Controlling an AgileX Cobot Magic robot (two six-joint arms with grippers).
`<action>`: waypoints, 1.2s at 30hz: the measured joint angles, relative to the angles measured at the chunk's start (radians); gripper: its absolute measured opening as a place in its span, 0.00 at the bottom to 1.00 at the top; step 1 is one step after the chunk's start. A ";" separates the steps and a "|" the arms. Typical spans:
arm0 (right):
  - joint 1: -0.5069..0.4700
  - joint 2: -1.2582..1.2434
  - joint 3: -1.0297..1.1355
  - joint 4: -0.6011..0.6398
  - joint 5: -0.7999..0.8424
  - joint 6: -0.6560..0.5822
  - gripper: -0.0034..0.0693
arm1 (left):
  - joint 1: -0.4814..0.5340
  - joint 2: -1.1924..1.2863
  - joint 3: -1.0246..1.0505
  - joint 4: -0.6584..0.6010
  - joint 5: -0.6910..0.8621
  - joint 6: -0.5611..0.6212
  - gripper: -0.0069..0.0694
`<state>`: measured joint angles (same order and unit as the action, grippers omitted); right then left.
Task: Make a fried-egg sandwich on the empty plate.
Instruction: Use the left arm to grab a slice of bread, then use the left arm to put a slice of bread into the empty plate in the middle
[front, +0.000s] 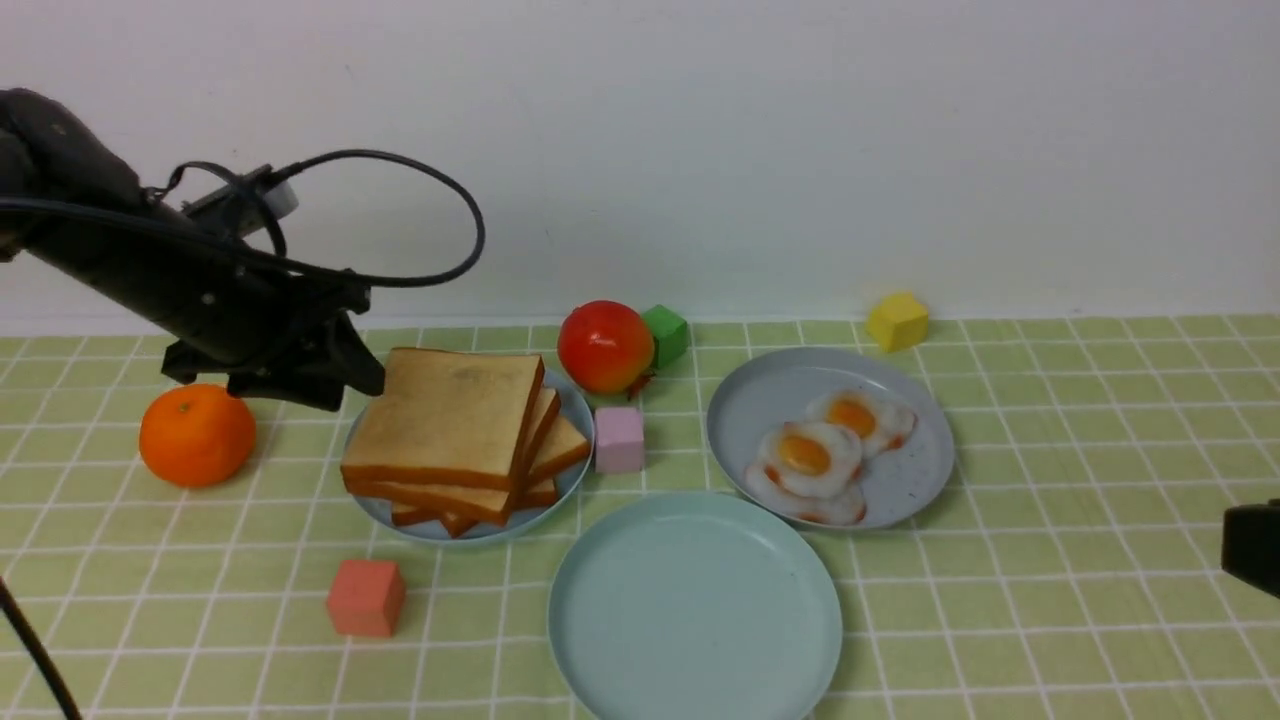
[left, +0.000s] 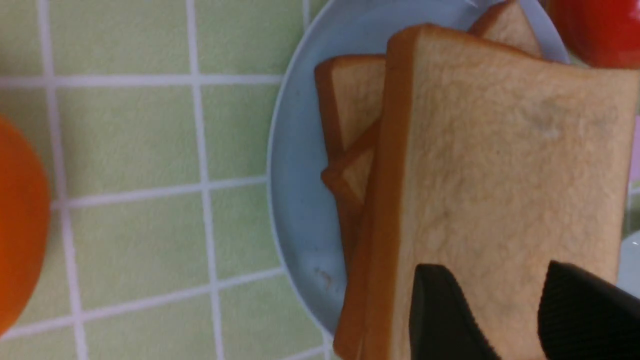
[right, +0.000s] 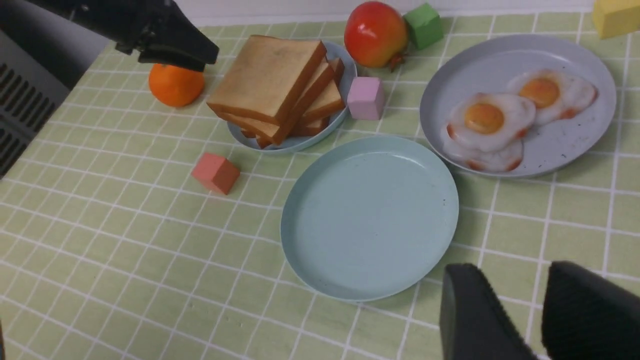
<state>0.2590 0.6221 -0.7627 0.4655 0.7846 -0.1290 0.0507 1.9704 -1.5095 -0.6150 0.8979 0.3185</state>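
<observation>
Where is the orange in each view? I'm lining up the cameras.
Front view: orange on the robot's left, beside the toast plate.
Left wrist view: orange cut off at the frame edge, apart from the toast plate.
Right wrist view: orange beside the toast plate.
Shared landmark: the toast plate.
</observation>
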 joint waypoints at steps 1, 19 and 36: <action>0.000 0.000 0.000 0.000 -0.001 0.000 0.38 | -0.001 0.003 -0.002 -0.002 -0.005 0.000 0.48; 0.000 0.000 0.000 0.023 -0.009 0.000 0.38 | -0.006 0.090 -0.014 -0.027 -0.048 0.043 0.21; 0.000 0.000 0.000 0.011 -0.123 0.000 0.38 | -0.278 -0.187 0.168 -0.231 -0.030 0.040 0.11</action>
<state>0.2590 0.6221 -0.7627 0.4768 0.6618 -0.1290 -0.2271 1.7830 -1.3417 -0.8462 0.8676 0.3586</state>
